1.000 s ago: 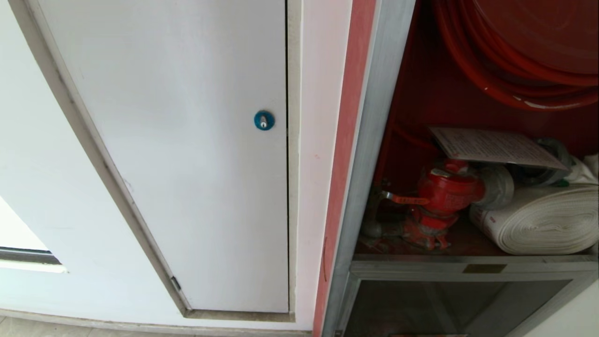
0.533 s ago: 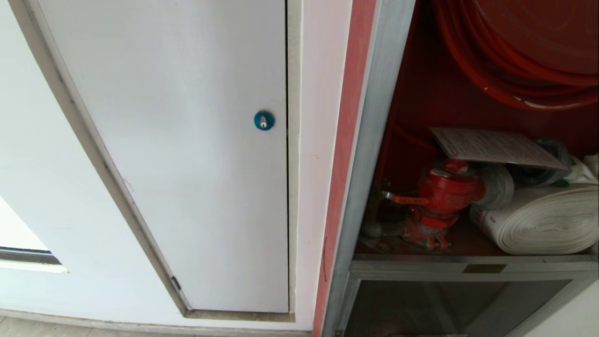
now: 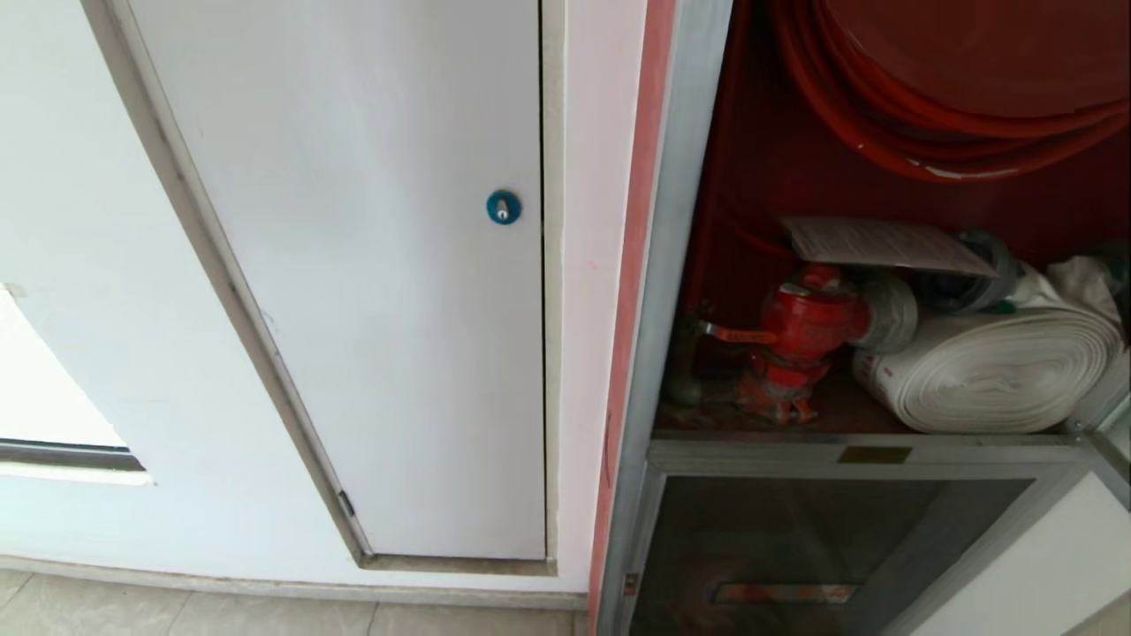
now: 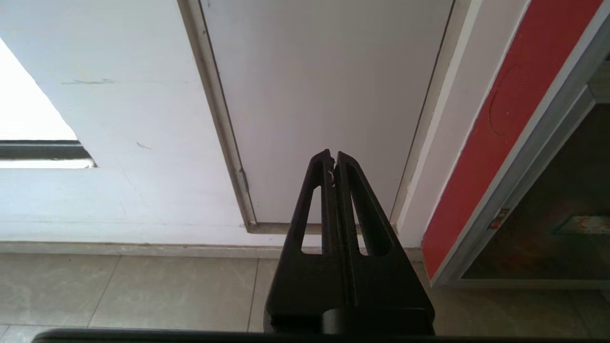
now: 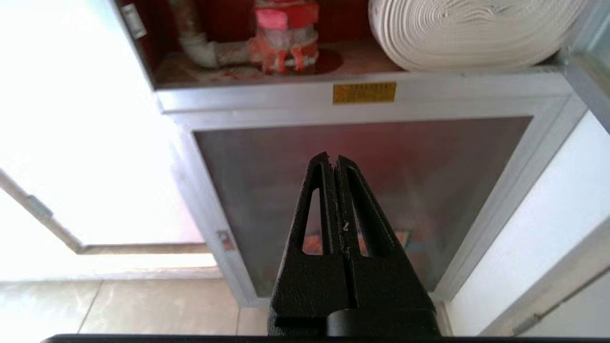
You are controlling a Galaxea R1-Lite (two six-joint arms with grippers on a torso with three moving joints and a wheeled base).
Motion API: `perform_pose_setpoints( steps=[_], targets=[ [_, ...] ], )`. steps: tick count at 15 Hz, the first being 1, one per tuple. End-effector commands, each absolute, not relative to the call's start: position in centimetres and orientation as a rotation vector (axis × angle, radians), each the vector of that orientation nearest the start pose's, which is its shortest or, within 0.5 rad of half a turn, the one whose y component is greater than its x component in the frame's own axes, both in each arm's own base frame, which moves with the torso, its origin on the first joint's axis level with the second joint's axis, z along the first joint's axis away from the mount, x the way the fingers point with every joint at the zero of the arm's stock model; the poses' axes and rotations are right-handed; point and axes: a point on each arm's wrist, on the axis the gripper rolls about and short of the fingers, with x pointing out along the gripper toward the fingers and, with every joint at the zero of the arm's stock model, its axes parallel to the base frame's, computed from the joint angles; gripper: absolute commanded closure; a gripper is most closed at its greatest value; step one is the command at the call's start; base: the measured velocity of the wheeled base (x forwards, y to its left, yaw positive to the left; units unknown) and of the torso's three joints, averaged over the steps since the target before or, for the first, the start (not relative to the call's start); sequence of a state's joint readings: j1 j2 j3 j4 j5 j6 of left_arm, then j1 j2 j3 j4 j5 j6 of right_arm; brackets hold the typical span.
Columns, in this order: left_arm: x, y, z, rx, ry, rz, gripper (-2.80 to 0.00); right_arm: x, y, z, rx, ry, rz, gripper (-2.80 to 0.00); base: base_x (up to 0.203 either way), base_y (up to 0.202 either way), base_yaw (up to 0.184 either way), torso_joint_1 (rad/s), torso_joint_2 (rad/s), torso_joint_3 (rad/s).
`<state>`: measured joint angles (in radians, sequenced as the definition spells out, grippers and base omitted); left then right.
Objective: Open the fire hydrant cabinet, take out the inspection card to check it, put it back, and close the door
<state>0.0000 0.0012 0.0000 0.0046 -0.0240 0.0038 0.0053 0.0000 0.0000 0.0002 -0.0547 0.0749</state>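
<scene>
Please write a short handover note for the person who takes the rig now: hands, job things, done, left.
Left hand: shut, empty, facing the white panel door.
Right hand: shut, empty, before the lower glass panel.
Fire hydrant cabinet: open. Inspection card lies inside, over the red valve, beside the rolled hose.
Done: cabinet opened.
Left: whether the card was already checked cannot be told; close the door.

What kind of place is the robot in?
Probably a hallway inside a building, by a fire hose cabinet. The open fire hydrant cabinet holds a red hose reel, a red valve and a white rolled hose, beside a white service door.
</scene>
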Motion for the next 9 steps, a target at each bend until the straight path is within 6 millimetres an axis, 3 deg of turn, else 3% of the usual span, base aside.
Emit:
perform_pose_setpoints(
  steps=[1, 9],
  targets=[
    [-2.27, -0.06, 7.50, 0.003, 0.006, -0.025, 0.00, -2.28, -0.14, 7.55, 0.075, -0.002, -0.049, 0.00, -0.194, 0.000, 0.002, -0.001, 0.01, 0.002],
    [-2.27, -0.05, 7.50, 0.001, 0.006, -0.023, 0.00, -2.28, -0.14, 7.55, 0.075, -0.002, -0.049, 0.00, -0.196, 0.000, 0.001, 0.001, 0.00, 0.003]
  ],
)
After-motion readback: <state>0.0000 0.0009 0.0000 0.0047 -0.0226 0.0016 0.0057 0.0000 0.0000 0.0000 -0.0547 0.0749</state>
